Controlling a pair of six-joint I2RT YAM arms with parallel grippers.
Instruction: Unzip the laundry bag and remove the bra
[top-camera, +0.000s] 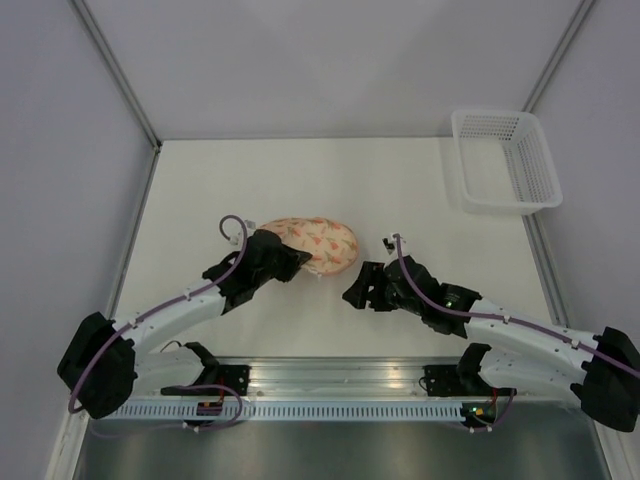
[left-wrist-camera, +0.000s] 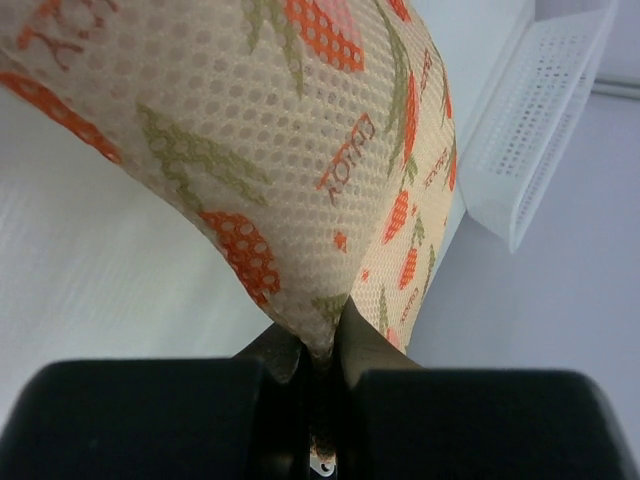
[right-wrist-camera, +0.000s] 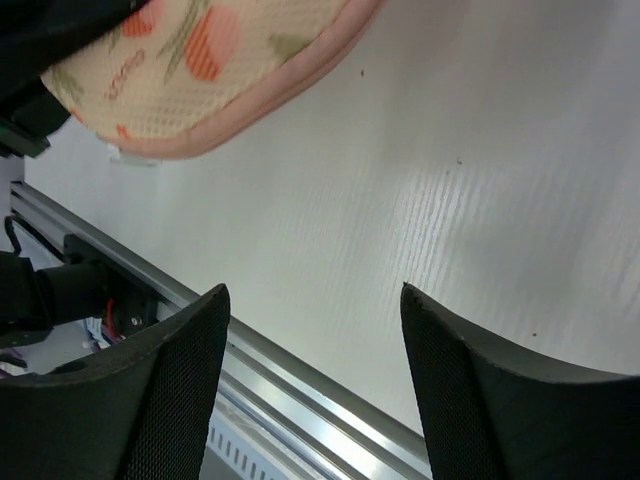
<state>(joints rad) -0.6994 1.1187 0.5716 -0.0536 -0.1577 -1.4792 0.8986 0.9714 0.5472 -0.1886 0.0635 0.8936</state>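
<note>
The laundry bag is held up over the middle of the table, a domed peach-cream case with orange-red print. It looks closed; its pink rim shows in the right wrist view. My left gripper is shut on a pinch of the bag's fabric at its near left end, the fabric squeezed between the fingers. My right gripper is open and empty just right of the bag, near its front right edge, over bare table. The bra is hidden.
A white plastic mesh basket stands at the back right corner; it also shows in the left wrist view. The metal rail with the arm bases runs along the near edge.
</note>
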